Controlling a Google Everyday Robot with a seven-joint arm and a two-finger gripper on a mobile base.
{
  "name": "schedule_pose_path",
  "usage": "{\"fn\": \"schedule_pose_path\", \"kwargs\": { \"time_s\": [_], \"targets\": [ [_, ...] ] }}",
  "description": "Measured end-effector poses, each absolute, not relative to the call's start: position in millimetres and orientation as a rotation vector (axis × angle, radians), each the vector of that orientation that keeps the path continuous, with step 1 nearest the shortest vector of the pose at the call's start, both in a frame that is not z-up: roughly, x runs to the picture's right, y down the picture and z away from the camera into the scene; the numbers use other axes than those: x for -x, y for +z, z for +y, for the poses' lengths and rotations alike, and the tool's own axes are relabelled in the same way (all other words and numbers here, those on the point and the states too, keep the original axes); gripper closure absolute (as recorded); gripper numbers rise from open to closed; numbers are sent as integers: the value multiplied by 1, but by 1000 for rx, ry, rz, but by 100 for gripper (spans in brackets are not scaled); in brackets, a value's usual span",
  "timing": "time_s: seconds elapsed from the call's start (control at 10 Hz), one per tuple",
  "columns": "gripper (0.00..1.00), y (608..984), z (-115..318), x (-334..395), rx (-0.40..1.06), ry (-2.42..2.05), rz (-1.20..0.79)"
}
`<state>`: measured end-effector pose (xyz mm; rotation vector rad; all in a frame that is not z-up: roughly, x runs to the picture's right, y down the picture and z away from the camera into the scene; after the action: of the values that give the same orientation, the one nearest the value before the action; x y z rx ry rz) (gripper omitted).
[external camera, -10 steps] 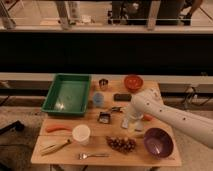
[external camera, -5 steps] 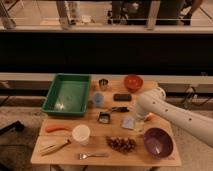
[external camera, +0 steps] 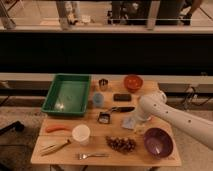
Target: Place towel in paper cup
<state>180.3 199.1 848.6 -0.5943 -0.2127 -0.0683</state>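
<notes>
Status: gripper (external camera: 134, 119) is low over the right-middle of the table (external camera: 40, 156), at the end of the white arm (external camera: 165, 112) that reaches in from the right. It is right at the towel (external camera: 128, 123), a small pale crumpled piece just below the arm's tip. The arm's end hides the gripper's opening, still more than half wide and closing, so I cannot tell whether it has the towel at all. The paper cup (external camera: 81, 134) stands upright, well apart to the left, near the front edge and beside the carrot (external camera: 56, 128).

Likely step: securing the towel; the carry to the cup is not yet done.

Risks:
- A shallow pinch on limp cloth could let the towel slip out or trail mid-carry.
- The cup looks light and empty, so a low approach or a dragging towel corner could tip it or shove it.
- The towel may drape over the rim rather than drop inside if released off-centre.
- The small dark box (external camera: 104, 118) and the grapes (external camera: 121, 144) lie between towel and cup and could get knocked by a low pass.
- The purple bowl (external camera: 158, 141) sits close under the arm, so an elbow sweep could bump it.
</notes>
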Motion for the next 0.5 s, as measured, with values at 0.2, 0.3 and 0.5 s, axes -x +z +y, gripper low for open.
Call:
{"fn": "schedule_pose_path", "kwargs": {
  "time_s": [0.2, 0.3, 0.5],
  "targets": [
    [58, 850, 198, -174, 600, -76, -226],
    [64, 849, 198, -175, 599, -69, -227],
    [84, 840, 188, -171, 583, -65, -222]
  ]
}}
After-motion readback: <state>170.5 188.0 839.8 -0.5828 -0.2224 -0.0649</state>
